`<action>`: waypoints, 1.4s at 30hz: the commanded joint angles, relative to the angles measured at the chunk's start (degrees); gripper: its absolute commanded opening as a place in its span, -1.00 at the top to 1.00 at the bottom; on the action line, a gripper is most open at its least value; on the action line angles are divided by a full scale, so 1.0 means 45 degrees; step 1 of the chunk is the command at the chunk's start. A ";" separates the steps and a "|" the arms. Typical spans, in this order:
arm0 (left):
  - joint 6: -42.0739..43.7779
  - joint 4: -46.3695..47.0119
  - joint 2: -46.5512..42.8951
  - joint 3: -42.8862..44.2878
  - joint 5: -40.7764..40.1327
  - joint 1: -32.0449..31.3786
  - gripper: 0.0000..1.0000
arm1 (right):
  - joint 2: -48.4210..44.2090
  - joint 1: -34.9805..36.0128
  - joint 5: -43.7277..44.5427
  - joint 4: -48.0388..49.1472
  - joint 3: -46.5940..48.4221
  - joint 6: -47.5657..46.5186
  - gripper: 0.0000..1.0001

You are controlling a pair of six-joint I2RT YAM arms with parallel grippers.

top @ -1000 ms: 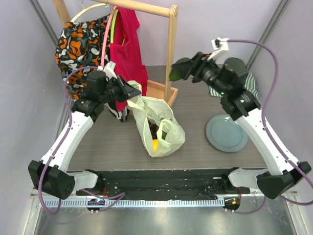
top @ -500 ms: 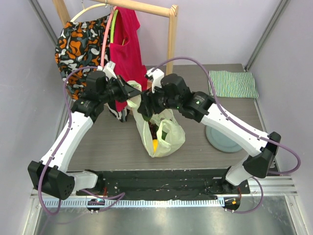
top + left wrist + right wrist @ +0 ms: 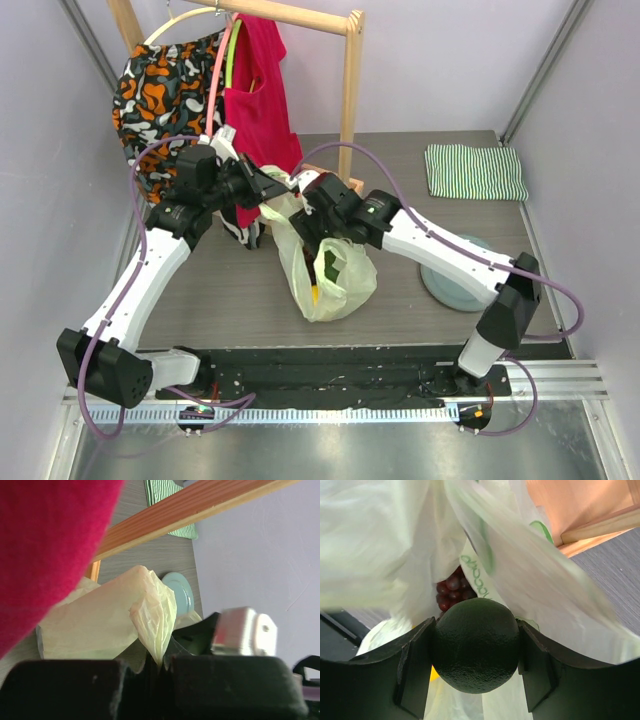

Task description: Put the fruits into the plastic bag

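Swung in from the far right, our right pincer (image 3: 476, 666) now grips the avocado (image 3: 475, 642) at the mouth of the plastic bag (image 3: 335, 288) while our left pincer (image 3: 159, 664) pinches its rim, and we fear loose film could fold over and tip the avocado onto the surface (image 3: 225, 295).

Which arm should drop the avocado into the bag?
Right: the right gripper holds the avocado at the mouth of the plastic bag; the left gripper is pinching its edge up.

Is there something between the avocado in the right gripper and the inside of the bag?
Nothing visible blocks it. The left gripper holds the bag open, and past the avocado the grapes already inside show through the gap.
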 commanded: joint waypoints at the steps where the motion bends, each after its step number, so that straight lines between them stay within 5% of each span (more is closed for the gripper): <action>1: 0.0062 0.0373 -0.0118 0.0272 0.0002 0.0045 1.00 | 0.0693 0.0060 0.0131 0.0093 0.0010 -0.0361 0.09; 8: 0.0101 0.0256 -0.0177 0.0253 -0.0096 0.0045 1.00 | 0.0676 0.0060 0.0461 0.0307 -0.0067 -0.0282 -0.25; 9: 0.0101 0.0256 -0.0177 0.0253 -0.0096 0.0045 1.00 | 0.0559 0.0080 0.0540 0.0405 -0.0145 -0.0282 -0.56; 12: 0.0081 0.0295 -0.0138 0.0234 -0.0096 0.0045 1.00 | 0.0168 0.0080 0.0521 0.0756 -0.0361 -0.0283 -0.73; 42: 0.0140 -0.0115 -0.0196 0.0467 -0.0506 0.0045 1.00 | -0.2390 0.0080 -0.3598 0.2576 0.3018 0.2098 -0.99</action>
